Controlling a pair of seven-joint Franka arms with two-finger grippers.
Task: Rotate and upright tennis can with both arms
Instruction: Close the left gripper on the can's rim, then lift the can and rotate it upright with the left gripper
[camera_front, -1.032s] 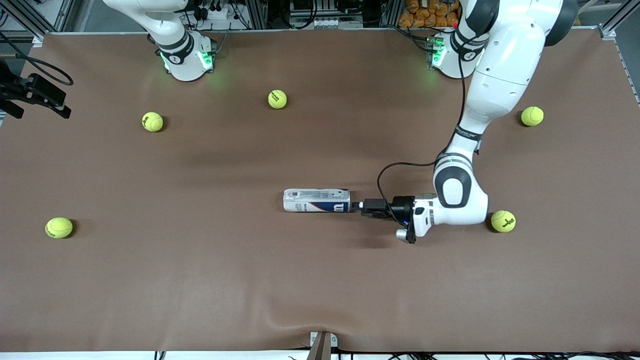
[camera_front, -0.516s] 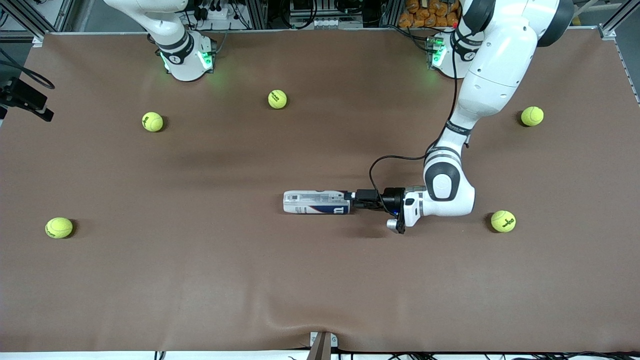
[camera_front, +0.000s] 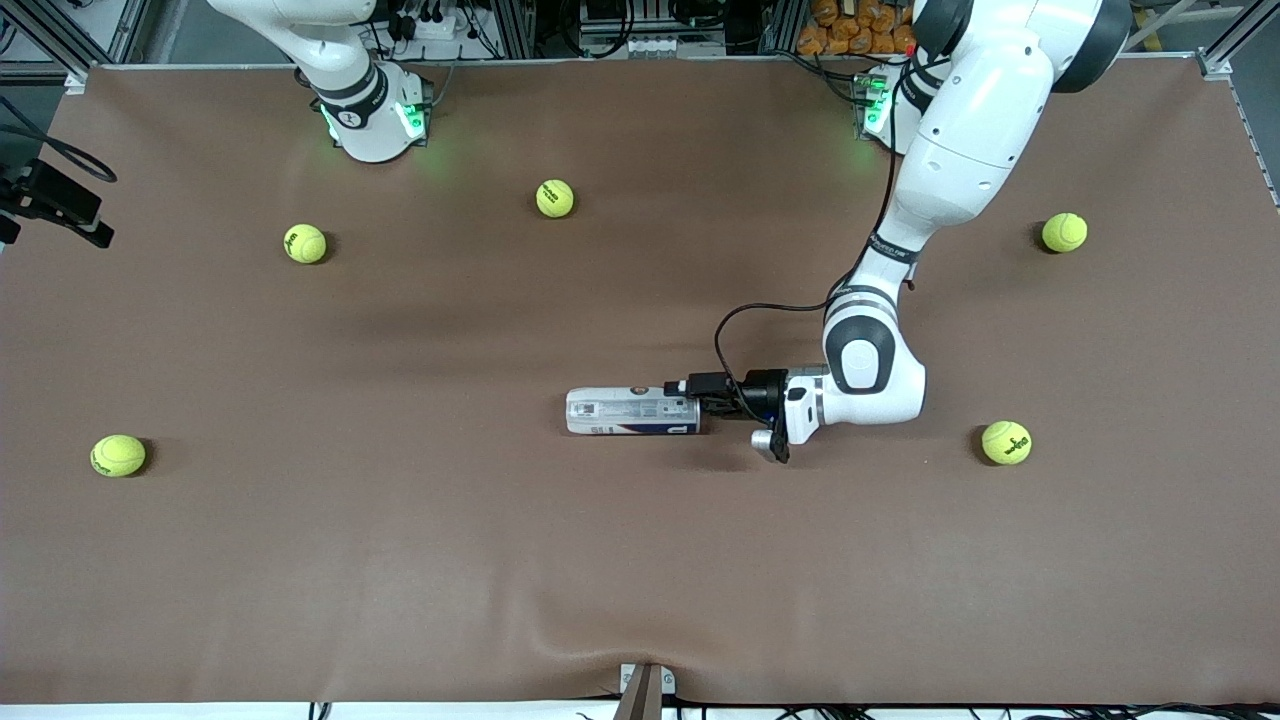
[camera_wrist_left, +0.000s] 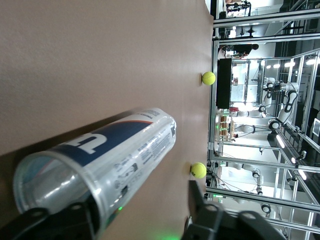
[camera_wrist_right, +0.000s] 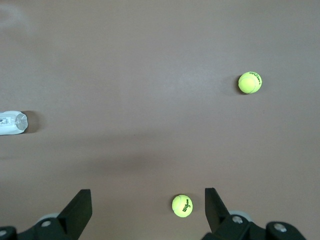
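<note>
Tennis can (camera_front: 632, 411) lies flat mid-table. Left gripper (camera_front: 690, 397) straddles its end, jaws partly closed; firm hold cannot be confirmed. Right gripper (camera_wrist_right: 147, 212) waits aloft, spread wide, empty.

A wide table (camera_front: 400, 560) covered in plain brown cloth fills most of the scene; the cloth puckers slightly at the edge nearest the front camera. Along the table's farther edge stand aluminium frame posts (camera_front: 100, 30), tangled black cables and a cluster of orange objects (camera_front: 855, 25). Off one end of the table, the left wrist view shows a bright workshop with metal framing (camera_wrist_left: 260, 150) and ceiling strip lights (camera_wrist_left: 280, 142).
</note>
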